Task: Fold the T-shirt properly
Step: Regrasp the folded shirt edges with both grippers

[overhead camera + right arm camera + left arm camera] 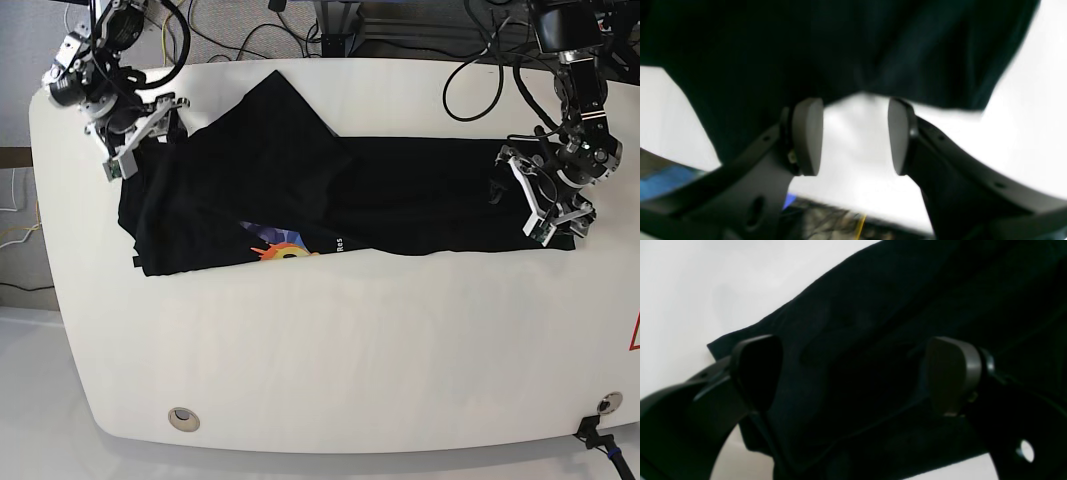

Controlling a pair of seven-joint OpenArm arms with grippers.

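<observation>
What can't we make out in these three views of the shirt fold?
- Most of the colourful print on the black cloth T-shirt: base view, a folded flap covers all but a blue-purple and orange patch.
- White lettering: base view, too small to read.
- Right gripper: right wrist view blurred; cloth contact unclear.
- Left gripper: left wrist view, black-on-black cloth hides folds beneath the open jaws.

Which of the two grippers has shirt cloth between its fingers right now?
The left gripper: its wide-open fingers straddle the black T-shirt. The right gripper shows only bare white table between its fingers, the cloth edge just beyond them.
</observation>
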